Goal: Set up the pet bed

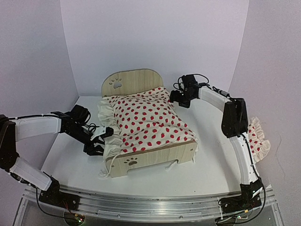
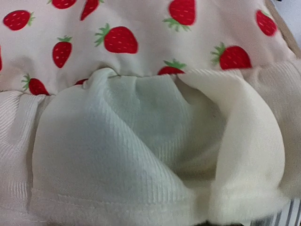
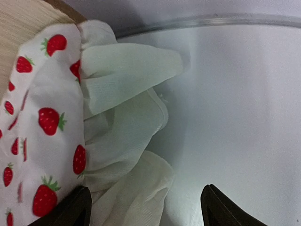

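Observation:
The pet bed (image 1: pixel 151 160) stands mid-table, its paw-print headboard at the back. The cream red-dotted duvet (image 1: pixel 146 117) lies spread over it and hides most of the mattress. A striped bit of mattress (image 2: pixel 290 213) shows in the left wrist view. My left gripper (image 1: pixel 101 139) is at the bed's left side, part open at the duvet's white ruffle (image 2: pixel 117 155). My right gripper (image 3: pixel 146 212) is open beside the headboard's right end (image 3: pixel 23 23), low over the table. The duvet's corner ruffle (image 3: pixel 122 141) lies between its fingers, nearer the left one.
The small red-dotted pillow (image 1: pixel 257 136) lies at the table's right edge, behind my right arm. White walls close the table at the back and sides. Bare table (image 1: pixel 207 122) lies right of the bed.

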Tool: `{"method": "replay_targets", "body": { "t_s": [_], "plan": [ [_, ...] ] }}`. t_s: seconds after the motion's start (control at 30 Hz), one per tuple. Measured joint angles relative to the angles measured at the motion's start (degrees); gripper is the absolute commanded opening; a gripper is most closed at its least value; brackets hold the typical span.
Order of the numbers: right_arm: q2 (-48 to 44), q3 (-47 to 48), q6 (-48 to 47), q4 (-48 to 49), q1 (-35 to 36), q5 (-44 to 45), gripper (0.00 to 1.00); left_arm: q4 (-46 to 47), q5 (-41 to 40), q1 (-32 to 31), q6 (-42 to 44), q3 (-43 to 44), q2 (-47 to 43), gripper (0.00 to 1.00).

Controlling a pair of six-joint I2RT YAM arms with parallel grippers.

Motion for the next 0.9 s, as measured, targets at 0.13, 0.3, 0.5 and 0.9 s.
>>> {"method": "replay_targets", "body": {
  "t_s": [0.13, 0.3, 0.5, 0.9],
  "plan": [
    [-0.14, 1.18, -0.04, 3.39, 0.71, 0.09, 0.87, 1.75, 1.12, -8.02, -4.01, 2.58, 3.43, 0.64],
    [-13.59, -16.54, -0.88, 3.88, 0.01, 0.04, 0.87, 1.83, 4.32, -12.22, -8.54, 10.52, 5.44, 0.65],
    [-33.95, -31.87, -4.35, -0.72, -6.54, 6.87, 0.86, 1.41, 12.31, -2.22, -11.28, 17.77, 0.65, 0.77],
    [-55.27, -42.57, 5.17, -15.79, -4.15, 13.72, 0.78, 14.30, -13.06, 10.56, -18.57, 48.52, 20.40, 0.91]
  ]
}}
